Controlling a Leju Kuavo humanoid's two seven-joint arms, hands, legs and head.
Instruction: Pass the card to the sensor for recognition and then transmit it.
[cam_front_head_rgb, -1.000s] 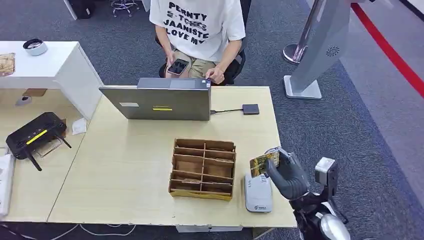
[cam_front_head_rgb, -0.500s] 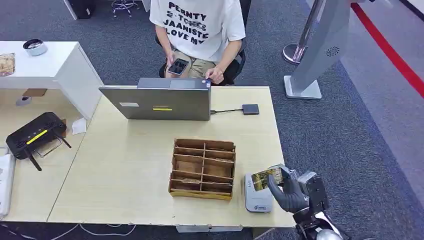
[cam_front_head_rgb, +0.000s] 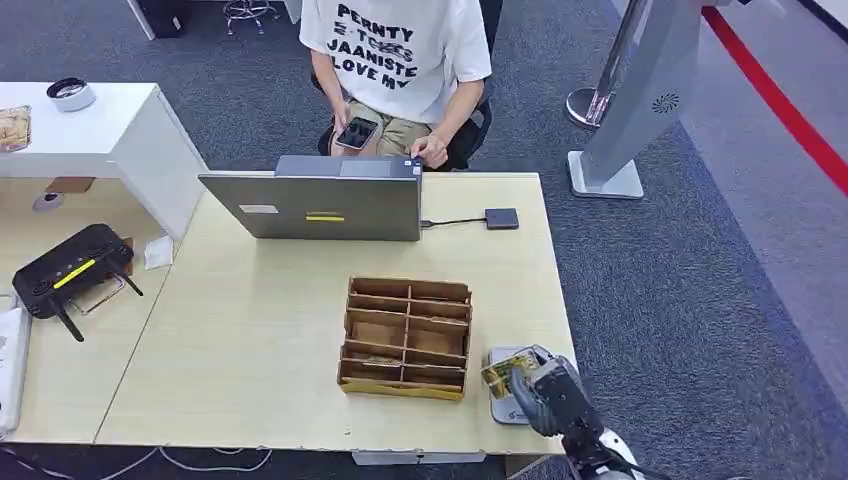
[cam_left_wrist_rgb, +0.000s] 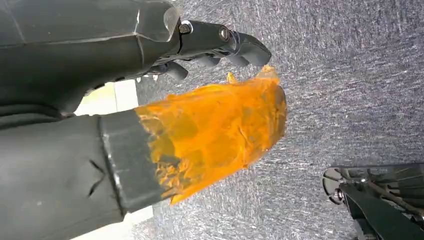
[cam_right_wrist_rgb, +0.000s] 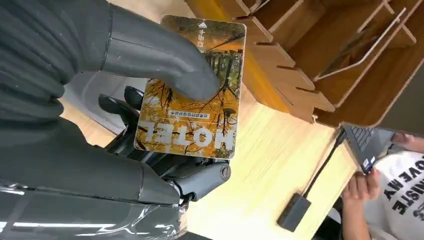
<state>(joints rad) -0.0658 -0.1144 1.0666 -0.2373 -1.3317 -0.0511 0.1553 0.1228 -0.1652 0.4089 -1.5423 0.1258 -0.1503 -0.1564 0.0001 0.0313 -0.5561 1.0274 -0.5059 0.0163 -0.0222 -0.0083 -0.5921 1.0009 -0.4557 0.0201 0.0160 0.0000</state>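
My right hand pinches a hotel card with an autumn-tree picture, thumb on its face, and holds it low over the grey-white card sensor near the table's front right corner. In the right wrist view the card lies flat under the thumb of my right hand; whether it touches the sensor I cannot tell. In the left wrist view my left hand hangs over grey carpet with nothing in it, its fingers apart and orange tape around the thumb.
A brown compartment organiser stands just left of the sensor. Behind it are a laptop, a cabled adapter, and a seated person holding a phone. A black remote controller sits at far left. The table edge is beside my hand.
My right hand has come down, bringing the card low over the sensor's middle.
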